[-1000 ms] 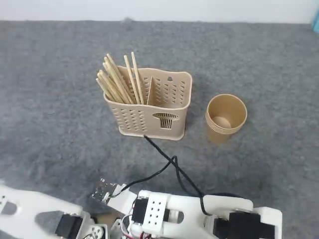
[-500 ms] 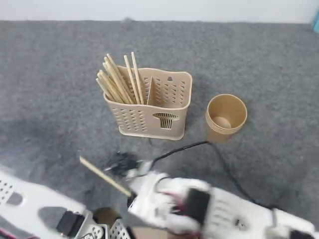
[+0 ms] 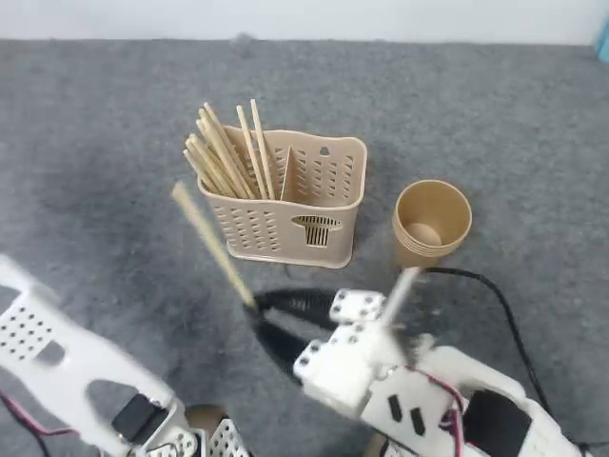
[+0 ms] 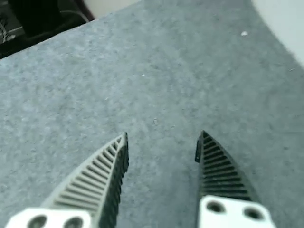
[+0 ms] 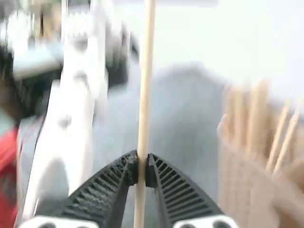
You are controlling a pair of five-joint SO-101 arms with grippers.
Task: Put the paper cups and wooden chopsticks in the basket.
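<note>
Surface: grey felt-like carpet (image 3: 95, 143) runs right across the high view, and there it is again under the left wrist camera (image 4: 156, 85).
Room: a pale strip (image 3: 285, 19) lines the top edge of the high view. In the left wrist view, dark gear (image 4: 38, 14) sits in the upper left corner, with a pale surface at upper right.
Right gripper (image 3: 255, 309): clamped tight on a single chopstick (image 3: 211, 243) at lower centre of the high view. The right wrist view shows the fingertips (image 5: 142, 161) pinching the stick (image 5: 145, 85).
Chopstick: held by one end and slanting up-left, its free tip just left of the basket (image 3: 295, 219).
Left gripper (image 4: 164, 135): jaws spread wide over bare carpet, holding nothing.
Left arm (image 3: 57, 352): white, at the lower left corner.
Basket: upright at centre, with a bundle of chopsticks (image 3: 224, 152) leaning in its left compartment.
Paper cups (image 3: 431, 224): a nested stack, upright on the carpet just right of the basket and outside it.
Cable (image 3: 495, 295): black, curving from near the cups down the right side.
Writing: too small to read any.
</note>
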